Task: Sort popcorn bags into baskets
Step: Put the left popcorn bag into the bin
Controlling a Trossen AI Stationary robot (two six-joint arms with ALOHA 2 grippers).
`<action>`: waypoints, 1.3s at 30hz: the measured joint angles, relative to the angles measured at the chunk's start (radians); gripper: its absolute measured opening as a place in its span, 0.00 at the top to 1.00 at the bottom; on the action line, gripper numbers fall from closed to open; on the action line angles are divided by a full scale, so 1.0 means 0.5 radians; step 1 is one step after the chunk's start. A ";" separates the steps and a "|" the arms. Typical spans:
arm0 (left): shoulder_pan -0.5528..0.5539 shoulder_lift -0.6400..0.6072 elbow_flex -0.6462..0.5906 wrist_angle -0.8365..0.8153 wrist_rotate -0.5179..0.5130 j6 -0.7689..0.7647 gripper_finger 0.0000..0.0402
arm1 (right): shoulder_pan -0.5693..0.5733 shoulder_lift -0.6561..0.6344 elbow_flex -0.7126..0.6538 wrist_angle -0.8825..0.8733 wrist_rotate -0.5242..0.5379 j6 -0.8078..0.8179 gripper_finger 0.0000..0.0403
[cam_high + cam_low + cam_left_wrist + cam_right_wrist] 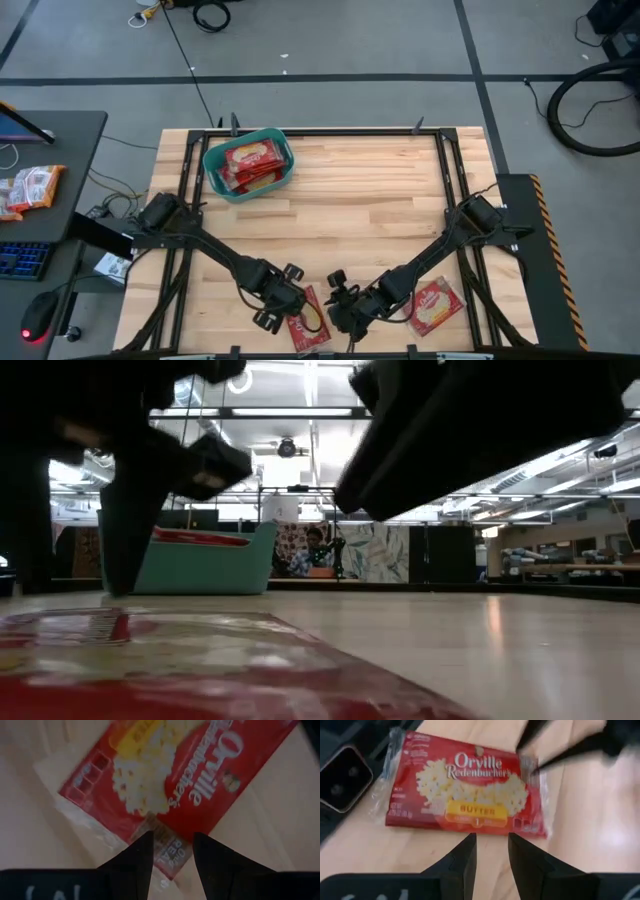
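A flat red plastic popcorn packet [308, 320] with a picture of popped corn and white lettering lies on the pale wooden table [370, 205] at its near edge, directly between the two grippers. The left gripper [286, 300] hangs just over this packet's edge; in its wrist view the two dark fingers [131, 862] stand partly apart with the packet's corner showing through the gap, and they hold nothing. The right gripper [340, 298] is just beside the same packet on its other side, fingers [461, 860] likewise part-open and empty, the packet lying flat just ahead of their tips.

A second red packet with a cream oval label [435, 305] lies flat on the table close behind the right gripper, beside that arm's forearm.

Well away from both grippers, at the far left part of the table, stands the teal rectangular plastic tub [215, 165] with rounded corners, holding a stack of red packets [250, 160]. More packets [30, 188] lie on the dark side desk [75, 135] beyond the left arm.
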 joint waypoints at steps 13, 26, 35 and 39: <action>-0.022 0.156 0.009 0.026 -0.347 -0.052 0.65 | 0.076 0.120 0.001 0.103 0.242 -0.848 0.60; -0.021 0.163 0.004 0.041 -0.364 -0.051 0.65 | 0.084 0.174 0.003 -0.038 0.436 -0.999 0.52; -0.020 0.165 0.002 0.049 -0.363 -0.051 0.65 | 0.072 0.187 0.000 -0.141 0.508 -0.991 0.52; -0.021 0.166 0.001 0.074 -0.395 -0.050 0.65 | 0.066 0.187 0.000 0.044 0.396 -1.031 0.52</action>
